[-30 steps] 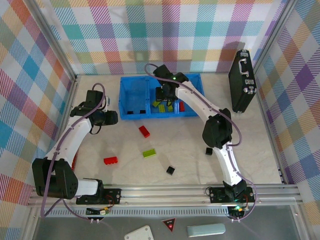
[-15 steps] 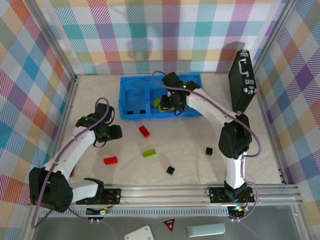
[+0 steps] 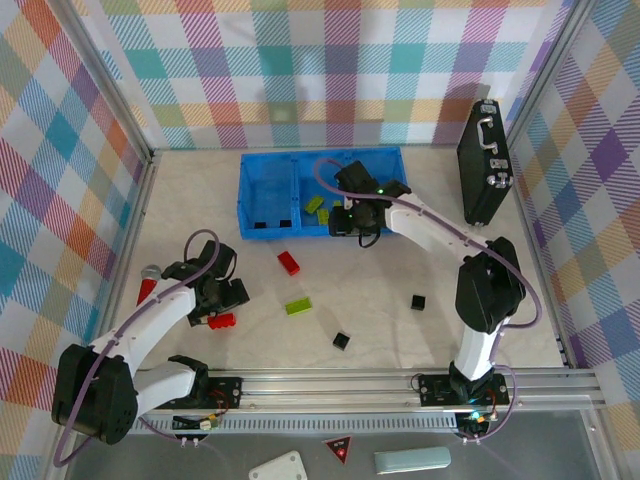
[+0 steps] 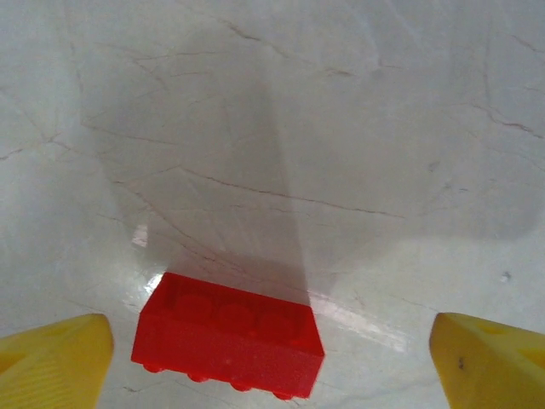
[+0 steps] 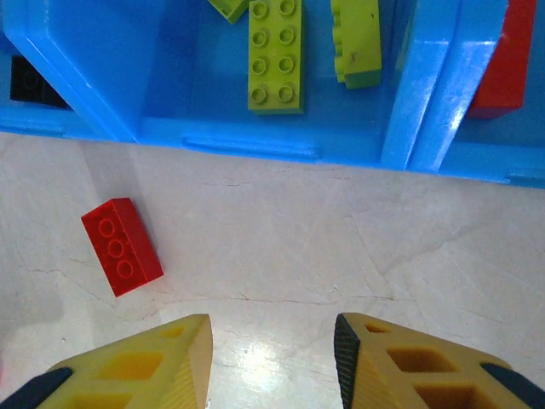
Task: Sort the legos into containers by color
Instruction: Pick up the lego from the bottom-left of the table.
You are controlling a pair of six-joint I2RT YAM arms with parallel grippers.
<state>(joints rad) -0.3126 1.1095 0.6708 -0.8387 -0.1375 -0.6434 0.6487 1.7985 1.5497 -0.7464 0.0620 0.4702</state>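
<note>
Legos (image 3: pixel 289 263), small plastic bricks in red, lime-green and black, are being carried partly by the bright blue plastic tray (image 3: pixel 270 170) and partly by the pale marbled worktop (image 3: pixel 400 330). Three lime-green oblong bricks (image 5: pixel 276 55) are being held in the middle compartment (image 5: pixel 196 94), a black brick (image 5: pixel 30 81) in the left one, and a red brick (image 5: pixel 504 60) beyond the right divider. Outside the tray, a red oblong brick (image 4: pixel 228 335) is being straddled by the left tool (image 4: pixel 272 341); its yellow fingers (image 4: pixel 51 358) are being held wide apart, neither visibly touching it. Another red brick (image 5: pixel 122 246) is being carried by the worktop just before the tray's near wall, ahead of the right tool (image 5: pixel 272 341), whose fingers are being held apart with nothing between them. A lime-green brick (image 3: pixel 298 307) and two black squarish bricks (image 3: pixel 418 301) are being carried nearer the arms' bases. A black briefcase (image 3: pixel 483 165) is being stood on edge by the right wall.
</note>
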